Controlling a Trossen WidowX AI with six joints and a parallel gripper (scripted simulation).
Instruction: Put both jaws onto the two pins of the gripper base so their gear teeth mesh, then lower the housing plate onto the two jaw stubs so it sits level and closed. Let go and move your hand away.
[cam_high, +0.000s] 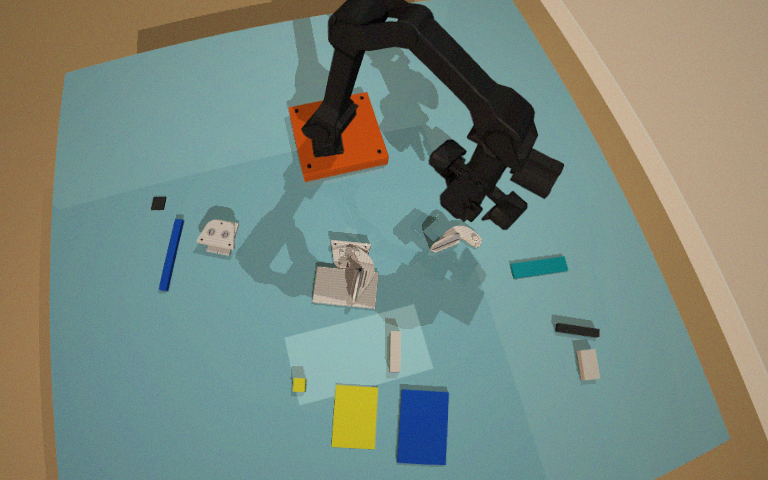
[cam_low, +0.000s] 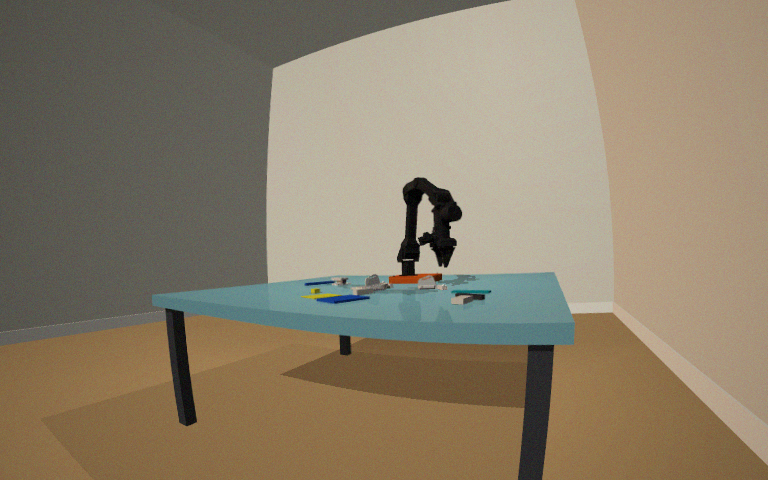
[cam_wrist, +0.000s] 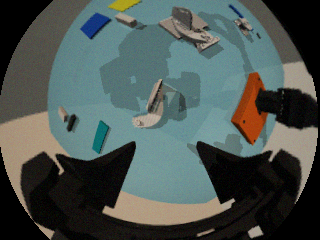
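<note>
Blue panel (cam_high: 423, 427) (cam_low: 343, 298) (cam_wrist: 95, 25) at the near edge of the group. Beyond it, the pale gripper base (cam_high: 331, 287) (cam_low: 362, 290) (cam_wrist: 209, 44) carries one jaw (cam_high: 366, 274) (cam_low: 372, 279) (cam_wrist: 182, 17), perhaps not fully seated. The housing plate (cam_high: 219, 236) (cam_low: 339, 280) (cam_wrist: 243, 25) lies left; the loose jaw (cam_high: 467, 233) (cam_low: 426, 282) (cam_wrist: 156, 99), right. Farther back, the black arm (cam_high: 447, 62) (cam_low: 411, 220) (cam_wrist: 297, 107) arches up and bends down rightward, its gripper (cam_high: 474, 210) (cam_low: 444, 264) (cam_wrist: 167, 144) above the table, fingers spread and empty.

Blue-topped table (cam_high: 113, 339) (cam_low: 362, 314) (cam_wrist: 80, 85) with dark legs on a brown floor (cam_high: 22, 283) (cam_low: 283, 430), pale wall (cam_low: 441, 124) behind.
</note>
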